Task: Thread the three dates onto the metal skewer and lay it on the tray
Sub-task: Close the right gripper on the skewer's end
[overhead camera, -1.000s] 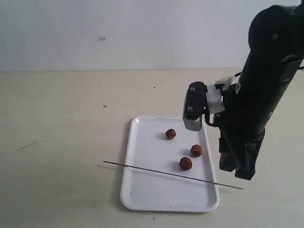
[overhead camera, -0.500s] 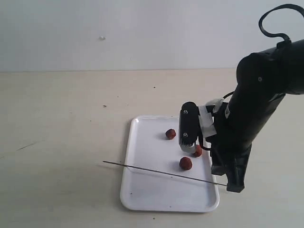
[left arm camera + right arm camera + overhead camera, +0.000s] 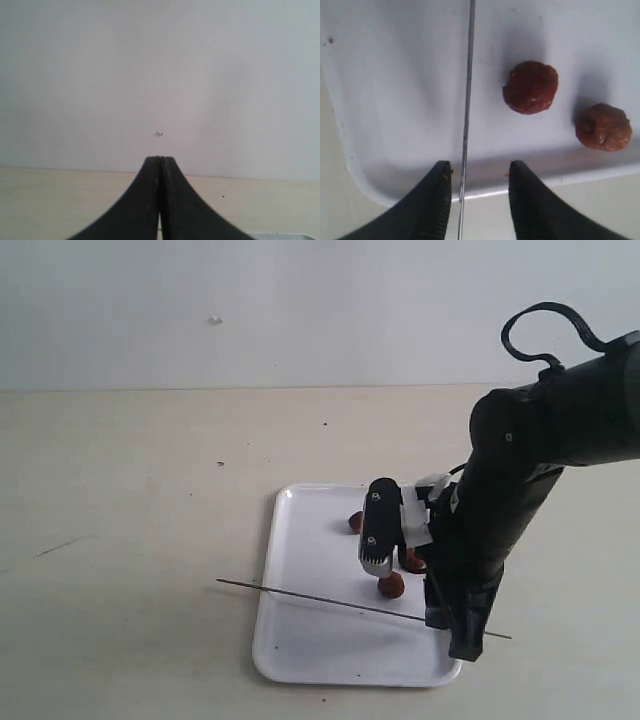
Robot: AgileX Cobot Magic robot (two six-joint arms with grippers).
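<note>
R claw (image 3: 479, 175) is partly open, holding nothing. The metal skewer (image 3: 466, 100) runs straight out btw its two fingers, closer to one, so a squeeze would likely catch its end. It lies across the tray (image 3: 380, 100), ends poking off. Three dates (image 3: 530, 87) sit on the tray; one's mostly hid by the arm. L claw (image 3: 160, 167) is shut; R arm's the near one.

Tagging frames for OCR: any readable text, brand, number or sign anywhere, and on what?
None readable in any view.
The tray is plain white with a few dark specks and no print.
The skewer and dates carry no marks.
The right arm is plain black; the white piece on it is too small and blurred to tell if it bears print.
The wall mark is a speck, not a sign.
</note>
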